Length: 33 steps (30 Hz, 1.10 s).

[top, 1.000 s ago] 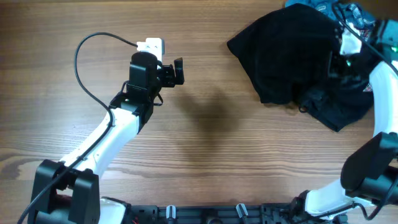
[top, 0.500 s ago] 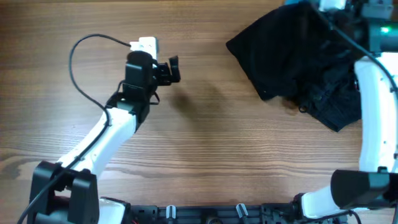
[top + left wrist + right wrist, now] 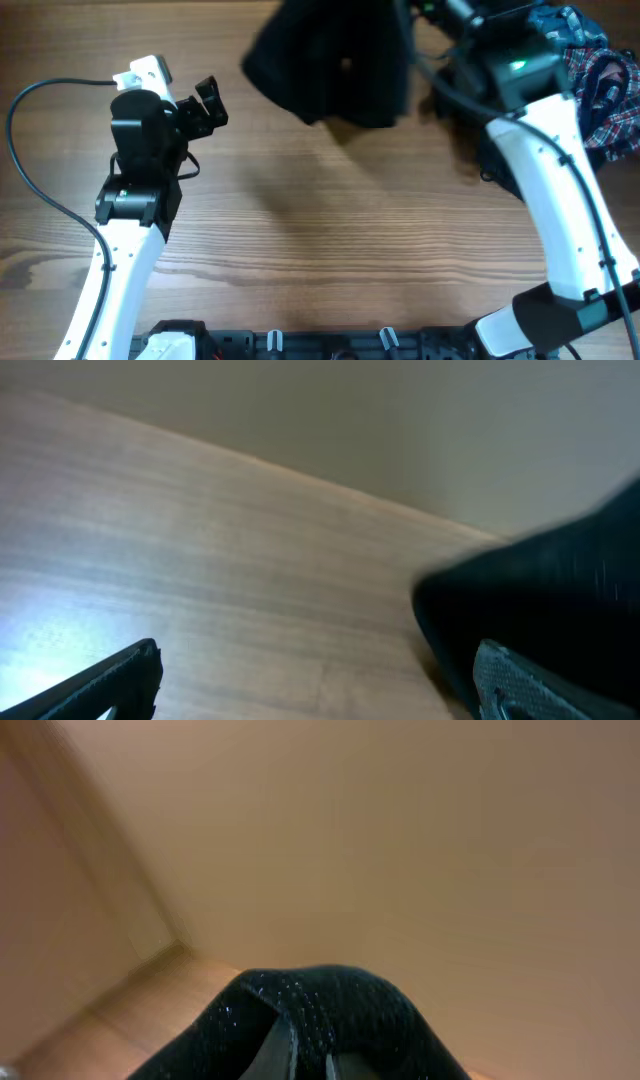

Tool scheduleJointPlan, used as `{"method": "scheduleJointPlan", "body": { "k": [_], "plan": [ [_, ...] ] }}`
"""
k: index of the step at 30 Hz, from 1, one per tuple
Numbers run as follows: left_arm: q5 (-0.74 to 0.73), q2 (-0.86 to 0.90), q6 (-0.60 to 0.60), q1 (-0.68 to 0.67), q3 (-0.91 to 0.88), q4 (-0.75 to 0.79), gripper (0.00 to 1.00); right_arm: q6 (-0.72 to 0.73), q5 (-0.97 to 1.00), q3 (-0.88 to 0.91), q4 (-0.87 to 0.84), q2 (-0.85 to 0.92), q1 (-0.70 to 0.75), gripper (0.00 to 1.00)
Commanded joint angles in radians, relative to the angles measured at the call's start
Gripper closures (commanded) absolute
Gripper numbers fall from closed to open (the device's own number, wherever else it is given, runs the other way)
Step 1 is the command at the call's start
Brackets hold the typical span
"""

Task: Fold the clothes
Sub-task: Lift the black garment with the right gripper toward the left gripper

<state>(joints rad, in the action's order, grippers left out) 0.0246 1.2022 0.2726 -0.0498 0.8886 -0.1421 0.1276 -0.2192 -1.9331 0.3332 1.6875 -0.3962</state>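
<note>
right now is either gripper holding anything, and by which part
The right gripper pinches the black garment by a bunched fold; which part of it cannot be told. The left gripper is open, holding nothing.

A black garment (image 3: 335,65) is hanging bunched above the far middle of the desk (image 3: 320,250); a plaid garment (image 3: 608,72) is lying crumpled far right.

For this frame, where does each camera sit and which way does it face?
Overhead: above the table, looking straight down; both arms show, and the left gripper is open and empty.
Left wrist: on the left arm, looking low across the table toward the wall; its fingertips frame the bottom edge.
Right wrist: on the right arm, facing the wall; the right gripper pinches the black garment.
Shared: all three views show the black garment.
</note>
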Motion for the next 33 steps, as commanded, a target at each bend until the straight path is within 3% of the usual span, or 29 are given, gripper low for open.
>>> {"method": "scheduleJointPlan", "body": {
  "k": [1, 11, 16, 21, 30, 33],
  "plan": [
    [-0.013, -0.003, 0.009, 0.005, 0.015, -0.039, 0.00, 0.030, 0.119, -0.049, -0.100, -0.010, -0.093, 0.96],
    [-0.014, -0.004, 0.009, 0.005, 0.015, -0.115, 0.00, 0.065, 0.117, -0.049, -0.150, 0.080, -0.155, 0.96],
    [-0.089, -0.004, -0.003, 0.005, 0.015, -0.125, 0.00, 0.062, 0.115, -0.049, -0.154, 0.077, -0.155, 0.96],
    [-0.325, -0.004, 0.008, 0.033, 0.015, -0.137, 0.00, 0.047, 0.119, -0.049, -0.137, 0.077, -0.152, 0.96],
    [-0.743, 0.044, 0.274, 0.271, 0.015, -0.143, 0.00, 0.063, 0.109, -0.049, -0.127, 0.076, -0.145, 0.96],
    [-0.884, 0.102, 0.290, 0.330, 0.015, -0.089, 0.00, 0.085, 0.088, -0.049, -0.123, 0.074, -0.145, 0.96]
  ]
}}
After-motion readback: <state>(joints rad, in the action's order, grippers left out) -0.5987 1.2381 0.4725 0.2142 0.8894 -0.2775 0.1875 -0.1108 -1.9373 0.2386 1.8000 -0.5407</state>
